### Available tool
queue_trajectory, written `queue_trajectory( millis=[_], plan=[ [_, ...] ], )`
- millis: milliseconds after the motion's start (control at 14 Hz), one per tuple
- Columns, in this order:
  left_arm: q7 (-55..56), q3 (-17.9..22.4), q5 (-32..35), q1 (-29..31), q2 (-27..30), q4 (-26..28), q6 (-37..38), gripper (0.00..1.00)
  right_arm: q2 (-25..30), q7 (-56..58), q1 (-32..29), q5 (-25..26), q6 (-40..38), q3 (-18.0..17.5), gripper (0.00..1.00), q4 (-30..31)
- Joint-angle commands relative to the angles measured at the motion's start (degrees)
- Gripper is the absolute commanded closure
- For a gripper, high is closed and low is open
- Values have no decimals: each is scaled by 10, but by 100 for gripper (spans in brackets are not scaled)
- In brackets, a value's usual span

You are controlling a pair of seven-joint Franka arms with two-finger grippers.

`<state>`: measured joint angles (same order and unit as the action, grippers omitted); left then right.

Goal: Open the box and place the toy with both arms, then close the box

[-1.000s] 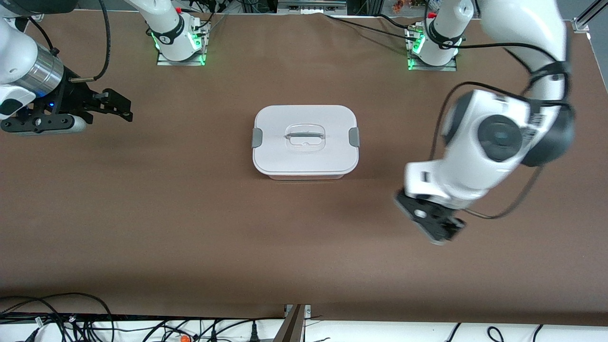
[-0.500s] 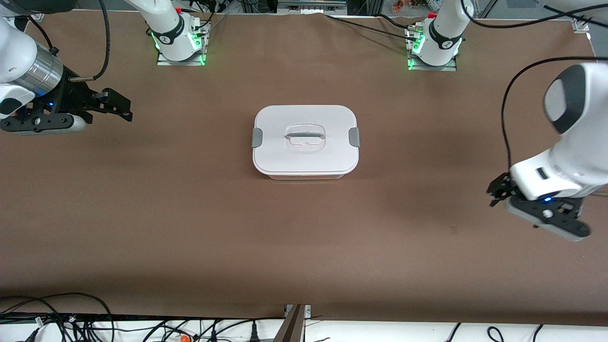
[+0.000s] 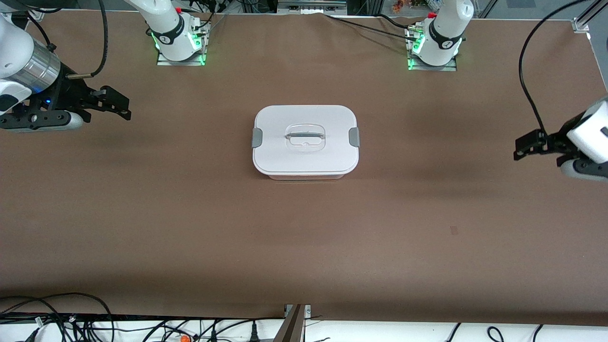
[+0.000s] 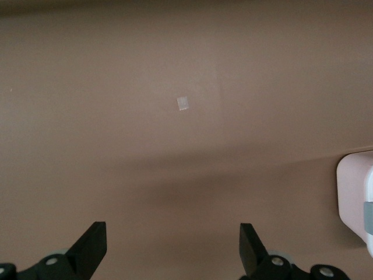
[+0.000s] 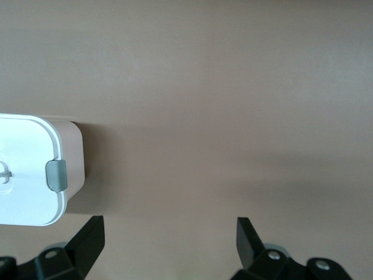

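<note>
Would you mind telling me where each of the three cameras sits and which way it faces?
Front view: high across the table, facing both arms; box at the middle, left gripper and right gripper at the ends.
Left wrist view: looks down past its open fingers; box edge.
Right wrist view: likewise; box.
All three share the box.

This is a robotics lab: two arm bases (image 3: 178, 35) with green lights are bolted to a table (image 3: 190, 228) with a brown cover, and many loose cables (image 3: 71, 318) lie along its edge.
</note>
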<state>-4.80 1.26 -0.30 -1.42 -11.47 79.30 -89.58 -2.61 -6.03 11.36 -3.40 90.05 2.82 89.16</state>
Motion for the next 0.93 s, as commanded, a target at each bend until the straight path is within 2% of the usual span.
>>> queue_trajectory(
  millis=[0, 143, 286, 714, 857],
  plan=[
    [15, 5, -9, -4, 66, 58, 9, 0, 12, 7, -3, 8, 1, -3, 0, -4],
    [16, 5, -2, -10, 87, 77, 40, 0, 2, 5, -3, 6, 5, -4, 0, -11],
    [32, 11, -42, 0, 110, 114, 42, 0, 0, 7, -5, 7, 5, -3, 0, -11],
    [90, 15, -48, 1, 90, 104, 42, 0, 3, 6, -5, 8, 4, -2, 0, -37],
    [89, 13, -40, -1, 67, 69, 45, 0, 4, 7, -5, 16, 2, -4, 0, -37]
  ],
)
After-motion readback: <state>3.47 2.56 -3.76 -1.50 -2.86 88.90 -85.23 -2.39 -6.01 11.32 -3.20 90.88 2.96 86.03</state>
